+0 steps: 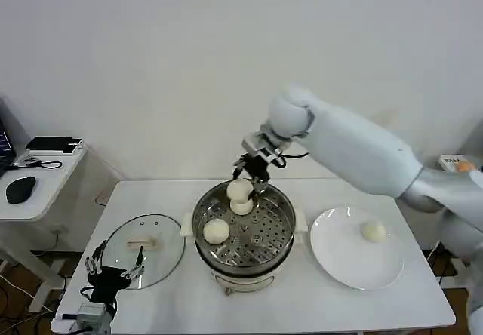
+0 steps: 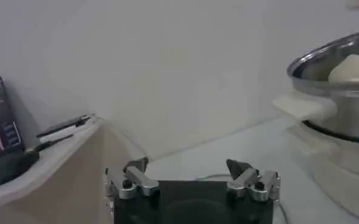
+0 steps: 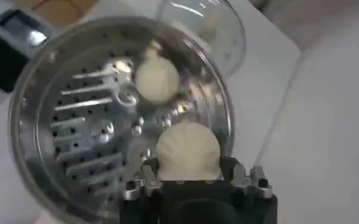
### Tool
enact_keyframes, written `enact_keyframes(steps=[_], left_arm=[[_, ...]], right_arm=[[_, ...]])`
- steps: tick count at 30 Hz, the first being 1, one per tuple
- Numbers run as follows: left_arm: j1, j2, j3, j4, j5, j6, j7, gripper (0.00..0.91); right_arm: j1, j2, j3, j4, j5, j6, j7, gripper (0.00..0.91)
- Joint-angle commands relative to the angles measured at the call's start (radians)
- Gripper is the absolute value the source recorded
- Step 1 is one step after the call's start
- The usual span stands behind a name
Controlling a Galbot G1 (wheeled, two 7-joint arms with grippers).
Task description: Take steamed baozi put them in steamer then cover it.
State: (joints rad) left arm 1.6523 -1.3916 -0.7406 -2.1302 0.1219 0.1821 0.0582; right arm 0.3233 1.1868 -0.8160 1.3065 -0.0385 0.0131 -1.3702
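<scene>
The right gripper (image 1: pixel 253 170) hangs over the far rim of the large shiny stainless-steel steamer pot (image 1: pixel 281 238), at about twelve o'clock on its circle, with its jaws closed on a small round cream-white bun (image 3: pixel 188 151). In the head view the held bun's reflection appears just beneath it on the perforated tray, and another bun (image 1: pixel 216 231) lies at about nine o'clock. The last bun (image 1: pixel 373 231) waits on the flat white plate (image 1: pixel 339 263), at three o'clock from the steamer.

To do this step well, I judge that the held bun should be lowered onto bare tray, clear of the bun already there, and released only once it rests. The jaws should then rise straight up so they drag nothing.

The round clear glass lid (image 1: pixel 162 256) lies on the white counter (image 1: pixel 317 308) at nine o'clock from the pot. The left gripper (image 2: pixel 191 182) waits beside the lid, jaws wide and empty
</scene>
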Motion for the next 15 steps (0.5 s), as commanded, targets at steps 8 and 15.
enact_keyframes(steps=[8, 15], left_arm=[[0.001, -0.003, -0.009, -0.007, -0.001, 0.000, 0.000, 0.907], [0.001, -0.001, -0.013, -0.003, -0.002, -0.001, 0.000, 0.907]], right_arm=[[-0.011, 0.063, -0.129, 0.088, -0.027, 0.177, -0.031, 0.675], [-0.016, -0.015, -0.171, 0.204, -0.022, 0.178, -0.030, 0.685]])
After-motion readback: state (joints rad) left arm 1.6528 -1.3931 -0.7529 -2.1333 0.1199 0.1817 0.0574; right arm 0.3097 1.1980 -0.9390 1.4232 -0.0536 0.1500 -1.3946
